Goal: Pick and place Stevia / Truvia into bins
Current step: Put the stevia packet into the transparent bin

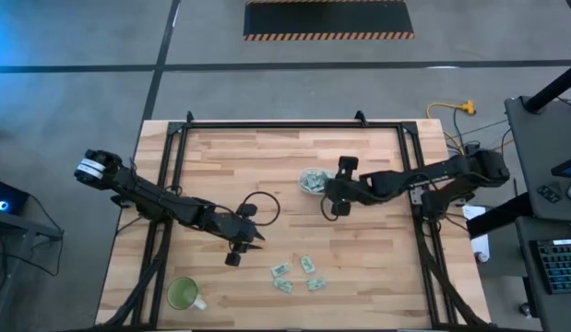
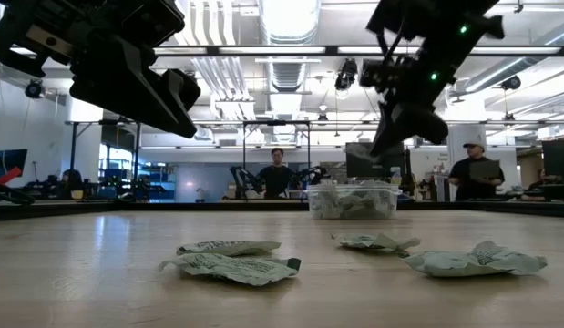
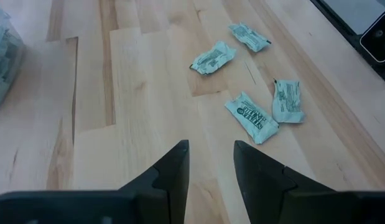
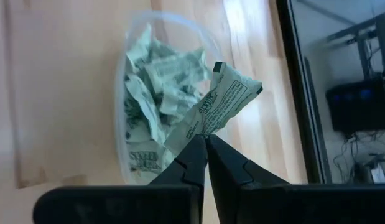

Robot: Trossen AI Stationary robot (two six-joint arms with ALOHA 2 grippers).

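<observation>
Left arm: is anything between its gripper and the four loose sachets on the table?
Probably not. The left gripper hangs open above bare wood, and the four sachets lie flat just ahead with nothing between. The right gripper is off by the tub, holding a sachet.

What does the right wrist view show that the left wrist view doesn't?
Only the right wrist view shows the right hand shut on a sachet above the side rim of the clear tub. Only the left wrist view shows the left hand, fingers apart and empty, above four loose sachets on the wood. Both show the wooden table and part of the tub.
</observation>
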